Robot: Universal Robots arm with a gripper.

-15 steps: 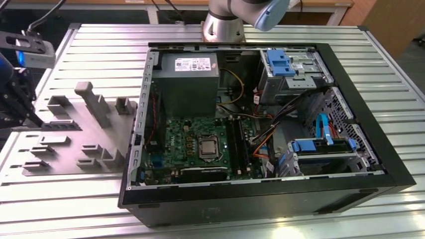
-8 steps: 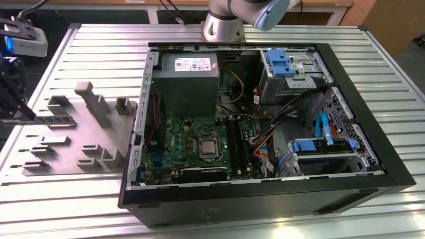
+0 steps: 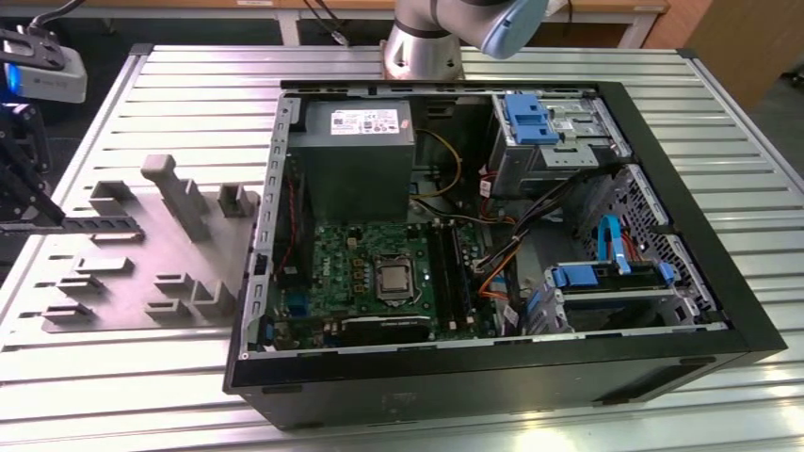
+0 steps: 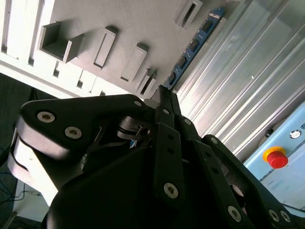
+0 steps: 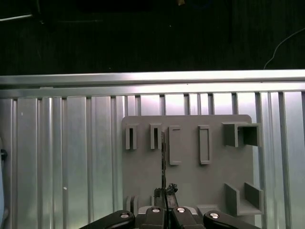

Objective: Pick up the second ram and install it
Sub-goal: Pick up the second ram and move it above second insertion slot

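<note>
The second ram [image 4: 193, 45] is a slim blue stick with dark chips, and it juts out from my gripper [image 4: 164, 95], whose fingers are shut on one end of it. In the first wrist view the second ram [image 5: 163, 157] shows edge-on as a thin dark line running from my gripper [image 5: 165, 194] over the grey fixture plate [image 5: 190, 186]. In the exterior view my gripper [image 3: 53, 222] is at the far left, holding the second ram [image 3: 104, 224] level over the fixture plate [image 3: 126, 282]. The green motherboard [image 3: 364, 254] with its long black slots [image 3: 450, 273] lies inside the open computer case.
The open black computer case [image 3: 703, 311] fills the exterior view's middle and right, with a grey power supply [image 3: 358, 151], blue drive brackets [image 3: 528, 118] and loose cables. The fixture plate carries upright blocks [image 3: 176, 193] and empty slots. A red button [image 4: 277, 157] sits beside the ribbed metal table [image 3: 188, 85].
</note>
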